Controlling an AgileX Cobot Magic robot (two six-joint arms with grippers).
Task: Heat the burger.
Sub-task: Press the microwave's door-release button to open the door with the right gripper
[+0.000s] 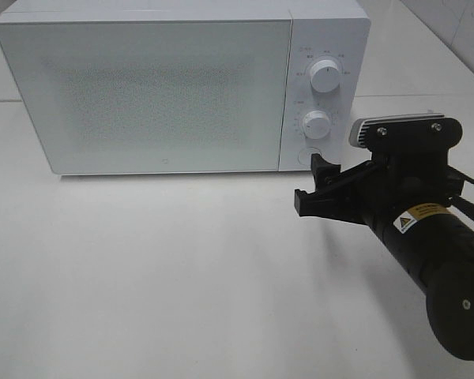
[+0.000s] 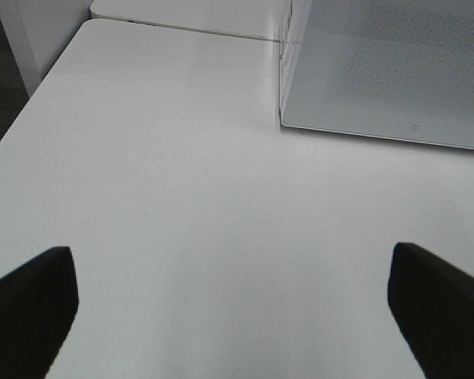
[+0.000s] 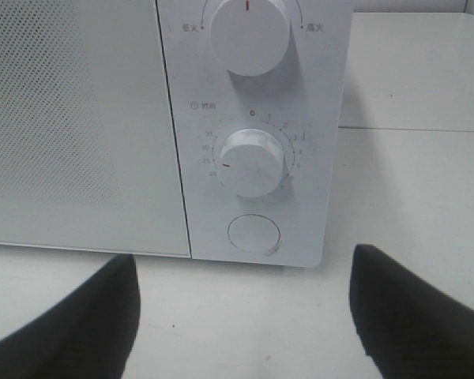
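The burger shows in none of the views, so where it lies relative to either gripper cannot be told. The microwave [image 1: 142, 87] has its door [image 1: 142, 83] shut, and the dotted panel lets nothing inside be seen.

The right gripper [image 1: 310, 183] sits just in front of the microwave's control panel, at its lower corner. Its jaws stand apart with nothing between them. In the high view its upper finger [image 1: 322, 164] overlaps the round button [image 3: 254, 234]; whether they touch cannot be told. Above the button on the panel sit the lower dial [image 3: 253, 162] and then the upper dial [image 3: 249, 31].

The left gripper [image 2: 231, 257] is spread wide and holds nothing. It hangs over the table [image 1: 142, 276], in front of the microwave and off its hinge-side corner.

The table in front of the microwave's door is bare white surface. On the hinge side of the microwave the table runs to a rounded edge with dark floor beyond it. A seam between tabletops runs behind the microwave.
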